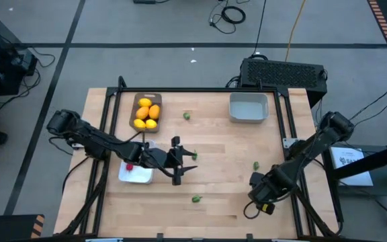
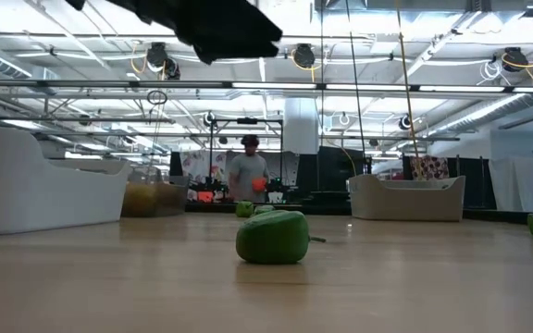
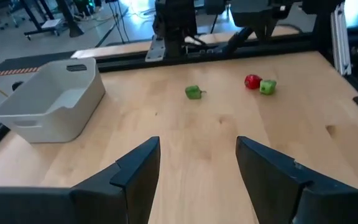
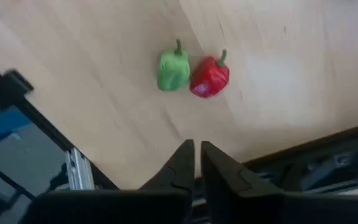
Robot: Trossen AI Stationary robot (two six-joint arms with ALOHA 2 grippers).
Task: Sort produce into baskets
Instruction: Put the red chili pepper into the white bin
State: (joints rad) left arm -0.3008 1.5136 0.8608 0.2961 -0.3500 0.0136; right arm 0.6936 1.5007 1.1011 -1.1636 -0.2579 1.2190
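Pale wooden boards form the table, which is framed by black rails and set on a grey floor crossed by cables. A black vented box is seen beyond the far edge.

Three baskets are shown. A grey-brown tray near the far left corner is filled with yellow lemons and orange fruits. A pale grey bin is placed near the far right corner; in the left wrist view it is seen as an open tub. A white tray lies at the left, partly covered by the left arm, and something red is visible at its edge.

Green pieces are scattered loose on the table: one beside the lemon tray, one near the front edge, which appears large in the low view, and one toward the right. In the right wrist view another is resolved as a green pepper touching a red pepper.

The left claw is held over the middle of the table, its fingers spread with nothing between them. The right claw is positioned near the front right, close to the pepper pair, its fingers pressed almost together and empty.

A person is visible in the room behind.
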